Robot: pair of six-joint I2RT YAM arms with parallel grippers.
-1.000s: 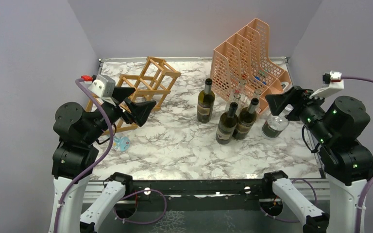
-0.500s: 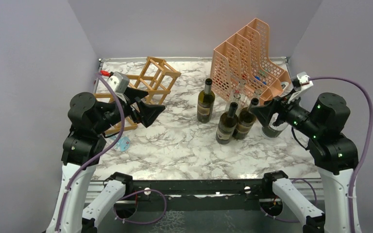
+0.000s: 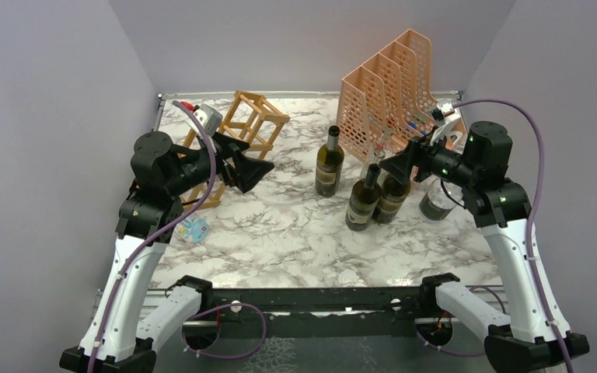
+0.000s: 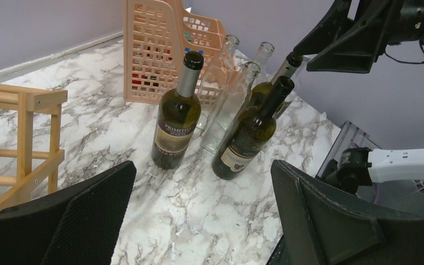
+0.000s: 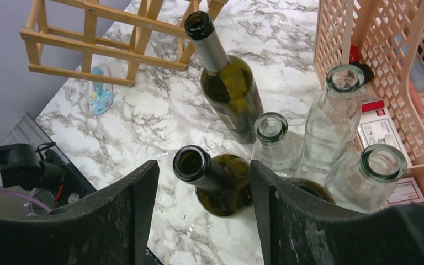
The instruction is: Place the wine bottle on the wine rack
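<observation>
The wine bottle (image 5: 221,193) stood upright on the marble table (image 3: 280,233) among other bottles (image 5: 229,91), well apart from the wine rack (image 4: 22,98), with the right gripper (image 5: 203,165) part open above the cluster and the left gripper (image 4: 201,171) spread wide and empty near the rack.

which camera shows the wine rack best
Top external: most of the rack shows, though the left arm covers its near part. Left wrist catches only a corner at the left edge; right wrist only a strip along the top.

wine bottle (image 4: 179,110) front label (image 4: 172,138) | reads "PRIMITIVO" | smaller print beneath too small to read
</observation>
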